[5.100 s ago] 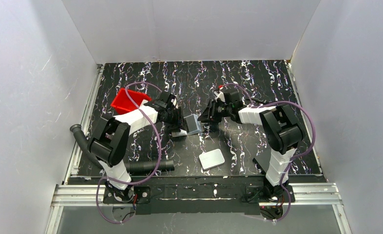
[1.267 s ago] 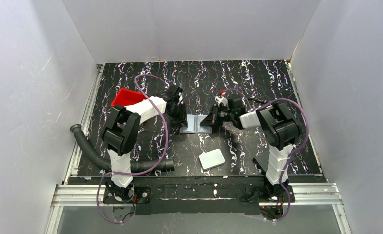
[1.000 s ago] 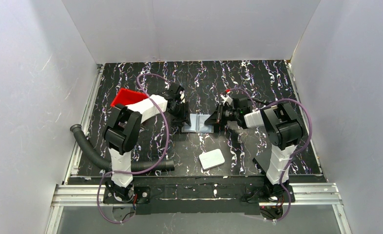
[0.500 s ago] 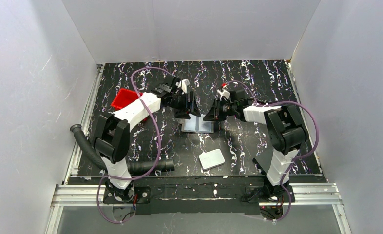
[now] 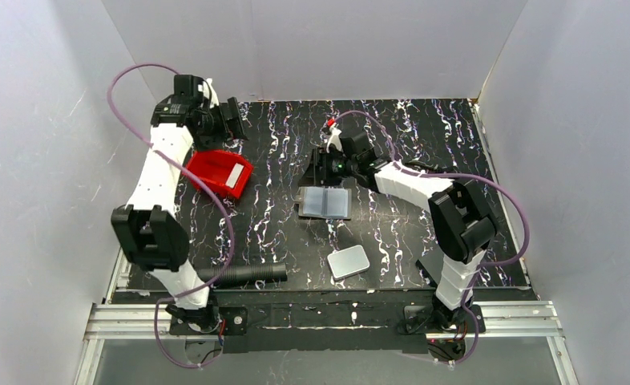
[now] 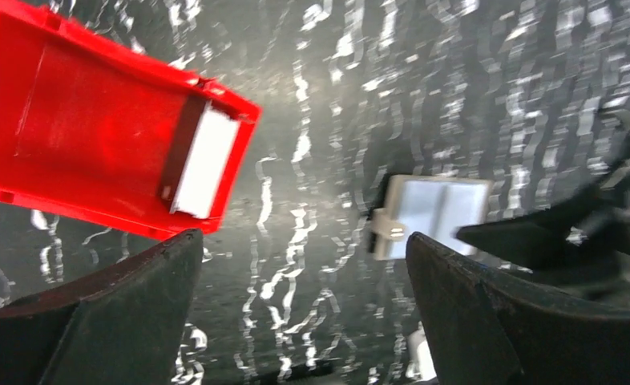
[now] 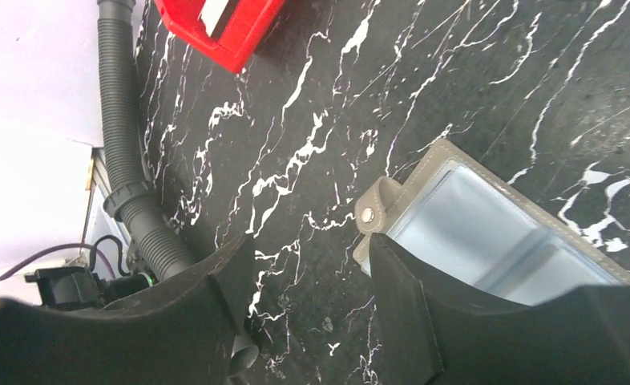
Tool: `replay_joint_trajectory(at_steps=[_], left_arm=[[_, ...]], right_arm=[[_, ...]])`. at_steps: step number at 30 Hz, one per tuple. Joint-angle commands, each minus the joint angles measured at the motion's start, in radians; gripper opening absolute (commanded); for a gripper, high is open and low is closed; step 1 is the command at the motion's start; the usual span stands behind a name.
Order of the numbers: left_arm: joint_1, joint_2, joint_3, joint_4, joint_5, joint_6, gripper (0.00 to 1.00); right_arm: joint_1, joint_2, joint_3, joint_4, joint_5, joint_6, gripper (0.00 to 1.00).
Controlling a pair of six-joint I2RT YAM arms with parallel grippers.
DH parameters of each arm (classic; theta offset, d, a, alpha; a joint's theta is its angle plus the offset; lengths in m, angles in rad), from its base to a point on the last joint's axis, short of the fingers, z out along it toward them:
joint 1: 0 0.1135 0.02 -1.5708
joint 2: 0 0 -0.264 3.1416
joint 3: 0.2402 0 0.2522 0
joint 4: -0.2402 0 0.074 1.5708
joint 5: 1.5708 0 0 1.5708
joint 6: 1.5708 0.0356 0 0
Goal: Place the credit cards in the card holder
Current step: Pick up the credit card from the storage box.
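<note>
Grey-brown card holder [image 5: 325, 202] now lies spread open and flat near the middle of the black marbled table [image 5: 424, 128]; five seconds ago both grippers held it up between them, and half a second ago both were still close against it. Since then the left gripper [image 5: 230, 120] has swung well away to the far left corner and hangs above the red tray [image 5: 207, 167], its fingers [image 6: 111, 321] spread wide with nothing between them. The right gripper [image 5: 321, 167] has shifted to just behind the holder's far edge; its wrist view shows the fingers [image 7: 216, 281] parted, gripping nothing, with the holder's snap tab [image 7: 368, 212] just beyond the gap between them. The holder shows two pale blue-grey panels side by side inside a stitched border, and it is not possible to tell whether these are cards or lining. The red tray is open-topped and holds a thick stack of credit cards standing on edge near the end nearest the holder; their upper edges look white in the blurred wrist view. A white slab [image 5: 349, 262] with rounded corners lies on the table nearer the arm bases, apart from the holder. A black ribbed hose [image 5: 240, 274] runs along the near left edge.
</note>
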Motion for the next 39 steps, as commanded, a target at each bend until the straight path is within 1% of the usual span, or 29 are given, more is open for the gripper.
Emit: replay_joint_trajectory(at_steps=[1, 6, 10, 13, 20, 29, 36, 39], left_arm=[[0.019, 0.135, 0.044, -0.138, -0.118, 0.184, 0.98], [0.019, 0.236, 0.071, -0.139, -0.162, 0.215, 0.98], [0.032, 0.303, 0.084, -0.137, -0.084, 0.22, 0.97], [0.039, 0.344, 0.089, -0.129, -0.057, 0.223, 0.97], [0.051, 0.4, 0.071, -0.074, 0.048, 0.216, 0.98], [0.051, 0.435, 0.054, -0.05, 0.051, 0.214, 0.98], [0.051, 0.448, 0.039, -0.038, 0.102, 0.203, 0.98], [0.051, 0.429, 0.021, -0.02, 0.118, 0.188, 0.95]], right_arm=[[-0.003, -0.049, 0.0, -0.006, 0.011, -0.012, 0.64], [-0.045, -0.157, -0.092, -0.017, 0.003, -0.03, 0.64], [-0.092, -0.22, -0.146, -0.017, -0.019, -0.035, 0.64], [-0.106, -0.243, -0.157, -0.02, -0.033, -0.042, 0.64], [-0.112, -0.265, -0.16, -0.02, -0.045, -0.05, 0.64], [-0.114, -0.27, -0.172, -0.008, -0.058, -0.047, 0.63], [-0.114, -0.268, -0.18, 0.001, -0.058, -0.043, 0.62], [-0.114, -0.265, -0.182, 0.012, -0.061, -0.037, 0.61]])
